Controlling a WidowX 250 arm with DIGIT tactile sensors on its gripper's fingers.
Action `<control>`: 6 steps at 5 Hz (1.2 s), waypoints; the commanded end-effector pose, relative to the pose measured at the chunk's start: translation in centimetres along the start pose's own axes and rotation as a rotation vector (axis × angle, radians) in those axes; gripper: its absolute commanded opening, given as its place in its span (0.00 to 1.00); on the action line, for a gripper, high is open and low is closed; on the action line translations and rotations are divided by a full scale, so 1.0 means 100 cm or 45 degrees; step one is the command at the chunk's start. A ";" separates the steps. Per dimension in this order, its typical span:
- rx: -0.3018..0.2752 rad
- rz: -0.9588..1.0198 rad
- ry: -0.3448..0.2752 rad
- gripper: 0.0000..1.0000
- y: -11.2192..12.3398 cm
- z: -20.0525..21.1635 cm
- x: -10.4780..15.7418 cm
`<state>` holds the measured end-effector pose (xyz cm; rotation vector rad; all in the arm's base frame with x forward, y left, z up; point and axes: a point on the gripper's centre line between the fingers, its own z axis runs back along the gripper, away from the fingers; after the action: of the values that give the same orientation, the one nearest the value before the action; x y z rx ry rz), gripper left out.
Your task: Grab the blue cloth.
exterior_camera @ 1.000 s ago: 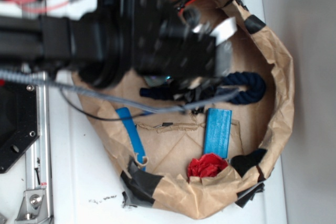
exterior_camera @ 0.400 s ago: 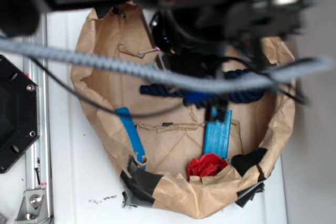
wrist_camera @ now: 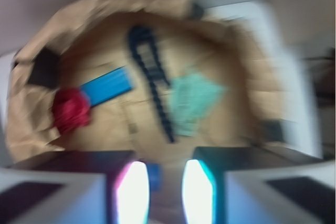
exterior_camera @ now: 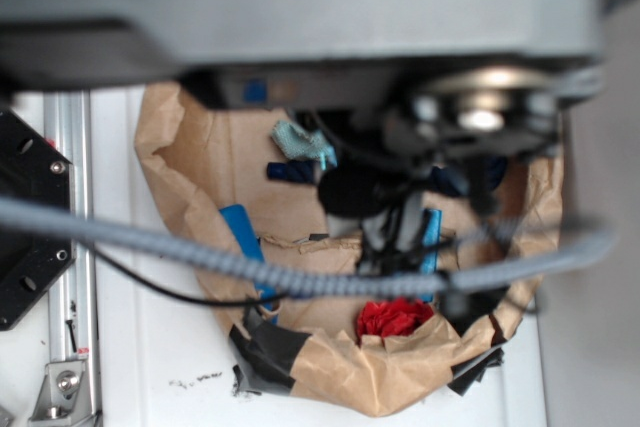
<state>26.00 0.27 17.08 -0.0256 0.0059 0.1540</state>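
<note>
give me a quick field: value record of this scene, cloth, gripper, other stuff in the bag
container: crumpled brown paper bag, rim rolled down
target: pale teal-blue gauzy cloth, lying beside the dark navy twisted rope
gripper: gripper empty, fingers apart, above the bag and clear of the cloth
other items: flat bright blue block; crumpled red cloth
image quality: wrist view motion-blurred

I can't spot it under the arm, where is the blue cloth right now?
In the wrist view the blue cloth lies on the paper bin's floor right of centre, right beside the dark rope; the exterior view shows only a corner.
</note>
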 end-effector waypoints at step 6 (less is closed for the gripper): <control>0.239 -0.177 -0.078 0.00 0.056 -0.146 0.041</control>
<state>27.86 4.42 2.75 0.1675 -0.0165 -0.0068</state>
